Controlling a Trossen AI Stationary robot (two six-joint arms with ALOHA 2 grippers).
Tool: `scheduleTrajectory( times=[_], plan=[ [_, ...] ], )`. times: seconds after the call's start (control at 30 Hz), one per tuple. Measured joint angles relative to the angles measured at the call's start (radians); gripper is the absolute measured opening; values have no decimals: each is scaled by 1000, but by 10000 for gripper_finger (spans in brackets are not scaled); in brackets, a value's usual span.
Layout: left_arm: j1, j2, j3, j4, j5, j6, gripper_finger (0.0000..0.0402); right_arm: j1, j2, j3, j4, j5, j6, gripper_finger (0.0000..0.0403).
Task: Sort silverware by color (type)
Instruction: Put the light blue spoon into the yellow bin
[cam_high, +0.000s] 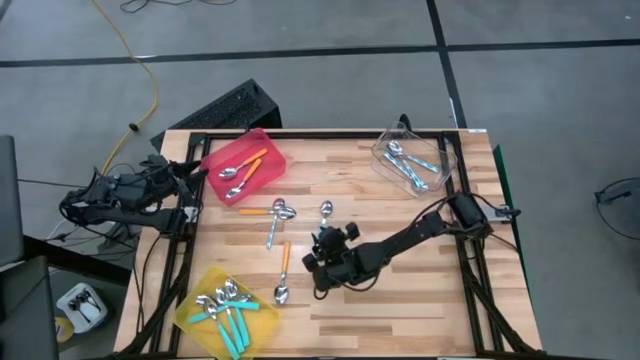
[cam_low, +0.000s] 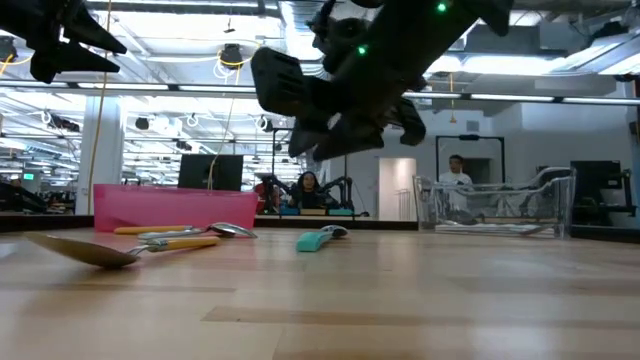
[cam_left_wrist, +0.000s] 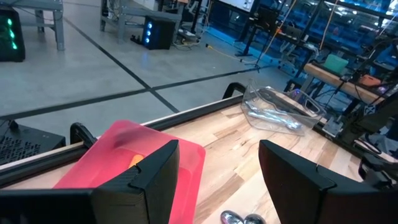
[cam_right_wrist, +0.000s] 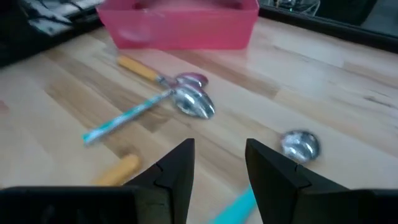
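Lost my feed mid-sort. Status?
Right gripper open, empty, over mid-table; left gripper open, parked by red bin. Four spoons loose on table, rest binned. Nothing blocking.

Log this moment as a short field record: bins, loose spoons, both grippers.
red bin: orange-handled spoons inside
yellow bin: teal-handled spoons inside
clear bin: light blue-handled spoons inside
loose spoons: four on the table between the bins
right gripper: open, empty, over the loose spoons at table centre
left gripper: open, empty, waiting at the table's left edge by the red bin
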Motion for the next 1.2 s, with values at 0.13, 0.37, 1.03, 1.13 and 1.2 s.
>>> scheduleTrajectory(
  times=[0.13,0.37,1.03,1.13,1.2],
  plan=[
    [0,0,0,0,0,0,205,-16,0,0,3,-2,-6,168],
    [0,0,0,0,0,0,205,-24,0,-13,0,-4,-3,168],
    [0,0,0,0,0,0,205,-16,1,-44,7,-28,26,168],
    [0,0,0,0,0,0,205,-16,1,-44,14,-28,21,168],
    [0,0,0,0,0,0,205,-16,1,-43,19,-28,21,168]
  ],
)
